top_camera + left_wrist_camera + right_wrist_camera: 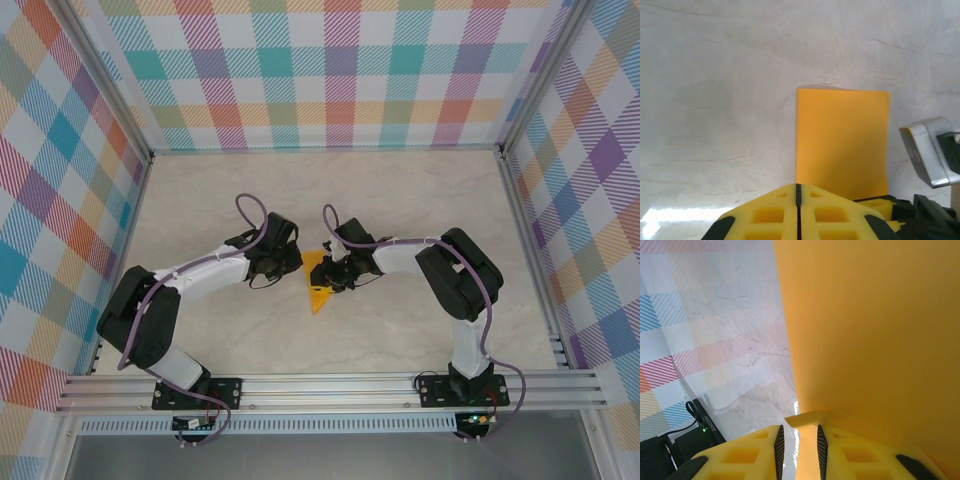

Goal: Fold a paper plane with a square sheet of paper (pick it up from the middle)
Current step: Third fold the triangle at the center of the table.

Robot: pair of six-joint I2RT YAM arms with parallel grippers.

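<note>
The square sheet of paper point(318, 285) is a creased orange wedge between the two arms at the table's middle. In the left wrist view the paper point(842, 140) shows as an orange panel whose left edge runs straight down into the seam of my left gripper point(798, 186), which is nearly shut and empty. My left gripper point(298, 262) sits at the paper's left side. My right gripper point(337, 272) sits at its right side. Its jaws point(798, 432) stand apart, with a fold of the paper point(870, 330) lying loose in the gap. Its yellow fingers point(880, 205) show close beside my left fingertips.
The pale marble-look table top point(400, 200) is walled by checkered panels point(330, 70) at the back and both sides. Aluminium posts point(530, 230) line the sides, and a rail point(330, 388) carrying both arm bases runs along the near edge.
</note>
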